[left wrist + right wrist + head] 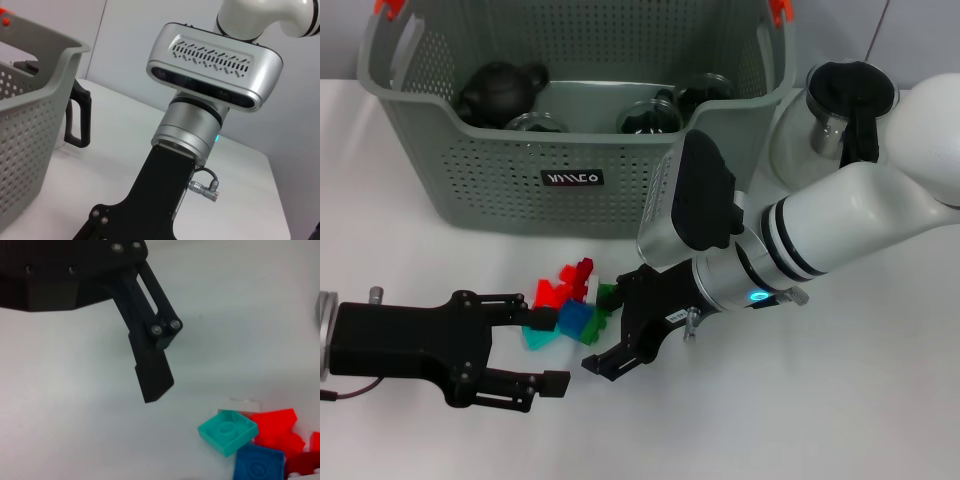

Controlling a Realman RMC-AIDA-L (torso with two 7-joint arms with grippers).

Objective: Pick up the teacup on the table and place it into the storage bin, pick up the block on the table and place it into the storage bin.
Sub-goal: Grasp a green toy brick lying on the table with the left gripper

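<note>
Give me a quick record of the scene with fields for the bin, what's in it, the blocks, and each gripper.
storage bin: grey-green perforated basket, at the table's far side
bin contents: dark teapot, glass cups
blocks: small coloured pile on the table before the bin
left gripper: open, raised beside the pile, holding nothing
right gripper: open, over the pile's other side, empty

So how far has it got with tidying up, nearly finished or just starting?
Partly done, it seems. The storage bin already holds a dark teapot and several glassy cups, so the teacup step looks finished. The pile of coloured blocks lies on the table. Both grippers are open and empty: the left gripper beside the pile, the right gripper over it. Every block remains to be binned.
</note>
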